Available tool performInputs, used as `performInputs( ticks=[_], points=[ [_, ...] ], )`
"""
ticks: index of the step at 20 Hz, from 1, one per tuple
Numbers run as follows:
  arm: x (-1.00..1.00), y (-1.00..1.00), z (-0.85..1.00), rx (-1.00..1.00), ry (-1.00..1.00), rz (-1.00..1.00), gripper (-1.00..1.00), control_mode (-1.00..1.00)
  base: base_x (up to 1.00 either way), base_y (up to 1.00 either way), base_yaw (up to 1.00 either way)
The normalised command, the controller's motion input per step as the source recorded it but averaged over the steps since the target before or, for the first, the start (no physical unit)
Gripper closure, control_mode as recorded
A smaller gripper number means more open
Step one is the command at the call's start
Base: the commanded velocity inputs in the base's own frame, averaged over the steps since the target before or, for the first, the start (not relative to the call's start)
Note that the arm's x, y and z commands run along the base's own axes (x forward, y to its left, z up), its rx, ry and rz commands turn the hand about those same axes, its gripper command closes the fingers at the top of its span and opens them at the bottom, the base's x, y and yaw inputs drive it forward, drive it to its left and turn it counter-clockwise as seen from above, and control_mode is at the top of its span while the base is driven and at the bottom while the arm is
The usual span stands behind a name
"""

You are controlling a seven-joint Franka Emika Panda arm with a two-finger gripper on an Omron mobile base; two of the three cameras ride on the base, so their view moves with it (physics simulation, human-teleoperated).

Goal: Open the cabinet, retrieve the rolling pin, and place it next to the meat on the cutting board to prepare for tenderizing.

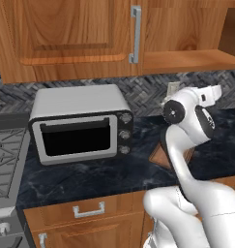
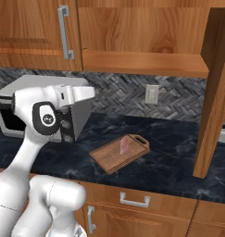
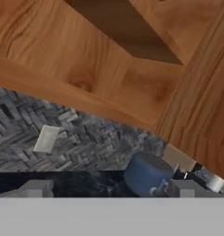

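A kitchen with a dark stone tabletop (image 2: 178,143). The cabinet (image 2: 146,41) above has its right door (image 2: 215,92) swung open, baring a wooden shelf; the rolling pin is not visible on it, possibly hidden further back. The meat (image 2: 125,145) sits on the cutting board (image 2: 109,159). Risk: reaching in blind, the arm could knock the open door or shelf edge. The arm is folded, its hand raised toward the cabinet, with the claw (image 3: 111,189) spread wide, holding nothing.
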Motion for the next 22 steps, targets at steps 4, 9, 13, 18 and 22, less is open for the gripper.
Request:
performInputs(
  ticks=[4, 9, 13, 18, 22],
  points=[
    [0.15, 0.9, 0.03, 0.05, -0.14, 0.23, -1.0, -1.0, 0.0, 0.0, 0.0],
    [0.38, 0.77, 0.11, 0.08, -0.14, 0.22, -1.0, -1.0, 0.0, 0.0, 0.0],
    [0.47, 0.6, 0.24, 0.17, -0.11, 0.19, -1.0, -1.0, 0.0, 0.0, 0.0],
    [0.26, 0.61, 0.19, 0.23, -0.04, 0.14, -1.0, -1.0, 0.0, 0.0, 0.0],
    [0.01, 0.66, 0.22, 0.19, -0.02, 0.12, -1.0, -1.0, 0.0, 0.0, 0.0]
  ],
)
